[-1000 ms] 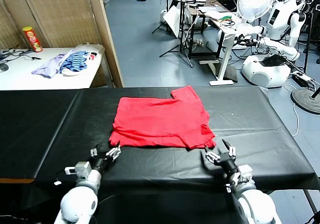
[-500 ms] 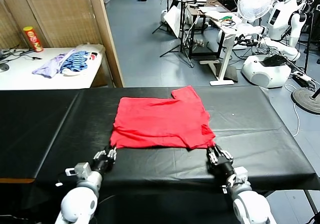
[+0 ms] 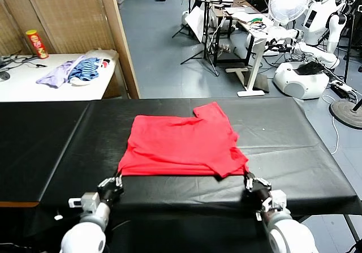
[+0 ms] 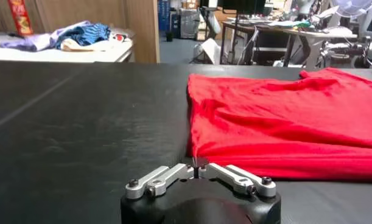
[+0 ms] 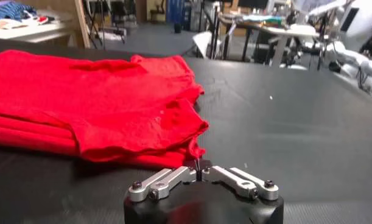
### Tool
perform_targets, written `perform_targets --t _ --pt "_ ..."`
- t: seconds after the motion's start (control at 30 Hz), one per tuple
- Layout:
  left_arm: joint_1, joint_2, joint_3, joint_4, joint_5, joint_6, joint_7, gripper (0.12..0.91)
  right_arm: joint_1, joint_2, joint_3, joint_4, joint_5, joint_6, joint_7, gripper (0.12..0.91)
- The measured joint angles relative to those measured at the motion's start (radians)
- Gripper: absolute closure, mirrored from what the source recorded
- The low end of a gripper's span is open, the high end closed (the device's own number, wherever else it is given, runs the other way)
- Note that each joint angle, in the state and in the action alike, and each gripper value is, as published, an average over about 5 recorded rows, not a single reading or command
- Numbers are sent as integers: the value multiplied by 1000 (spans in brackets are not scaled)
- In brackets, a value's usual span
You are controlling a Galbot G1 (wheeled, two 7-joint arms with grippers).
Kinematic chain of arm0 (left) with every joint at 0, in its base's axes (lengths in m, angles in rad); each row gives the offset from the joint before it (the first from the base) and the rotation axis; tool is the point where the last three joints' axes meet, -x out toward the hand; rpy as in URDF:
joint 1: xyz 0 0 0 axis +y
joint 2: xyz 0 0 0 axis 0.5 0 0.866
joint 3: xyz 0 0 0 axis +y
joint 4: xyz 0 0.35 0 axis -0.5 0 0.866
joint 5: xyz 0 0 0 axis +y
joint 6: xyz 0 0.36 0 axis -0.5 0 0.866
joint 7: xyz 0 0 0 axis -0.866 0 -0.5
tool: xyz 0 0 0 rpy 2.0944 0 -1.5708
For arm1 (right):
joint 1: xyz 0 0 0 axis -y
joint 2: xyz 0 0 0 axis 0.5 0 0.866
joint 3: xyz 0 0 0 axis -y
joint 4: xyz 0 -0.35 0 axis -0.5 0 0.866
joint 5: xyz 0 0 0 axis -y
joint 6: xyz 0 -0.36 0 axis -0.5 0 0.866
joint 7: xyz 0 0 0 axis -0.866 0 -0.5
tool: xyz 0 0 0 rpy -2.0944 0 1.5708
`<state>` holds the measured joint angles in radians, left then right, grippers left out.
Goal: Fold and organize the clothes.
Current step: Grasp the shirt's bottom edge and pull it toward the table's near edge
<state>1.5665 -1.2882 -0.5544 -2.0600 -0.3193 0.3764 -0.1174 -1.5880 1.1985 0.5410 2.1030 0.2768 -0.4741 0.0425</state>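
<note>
The clothes, one plain red T-shirt (image 3: 181, 145), lie flat in the middle of the black table (image 3: 51, 145), one sleeve pointing to the far right. My left gripper (image 3: 117, 180) is shut on the shirt's near left corner, which is drawn out into a point toward it. My right gripper (image 3: 249, 180) is shut on the near right corner. In the left wrist view the red T-shirt (image 4: 283, 115) narrows to a tip pinched in the shut left gripper (image 4: 196, 164). In the right wrist view the T-shirt (image 5: 94, 100) has its folded corner caught in the right gripper (image 5: 198, 165).
A white side table (image 3: 34, 86) at the back left carries a heap of lilac and blue-striped garments (image 3: 72, 72) and a red can (image 3: 35, 43). A wooden partition (image 3: 116, 38) stands behind the table. Desks, a fan (image 3: 288, 1) and other robots stand far right.
Both grippers went from open to shut on the shirt's near corners, then drew back toward the table's near edge. The near hem has stretched and slid toward me.
</note>
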Motion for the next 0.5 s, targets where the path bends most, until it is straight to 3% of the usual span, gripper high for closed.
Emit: perform_targets --t 0.1,0.23,0.37,0.43,0.5 --pt "47 0 -10 -42 -3 11 -5 904 -36 2 4 30 -8 -2 -8 859" --pt "105 0 -19 -90 -4 27 -13 863 -73 -5 17 67 -17 -9 -24 659" --pt "156 3 -31 -133 -11 58 -31 676 -105 -20 37 115 4 -38 -26 442" --pt "179 3 -37 -159 -23 84 -41 542 -117 -30 50 146 26 -58 -25 337" --pt "200 3 -44 -190 -32 111 -48 425 -121 -40 66 178 53 -72 -22 273"
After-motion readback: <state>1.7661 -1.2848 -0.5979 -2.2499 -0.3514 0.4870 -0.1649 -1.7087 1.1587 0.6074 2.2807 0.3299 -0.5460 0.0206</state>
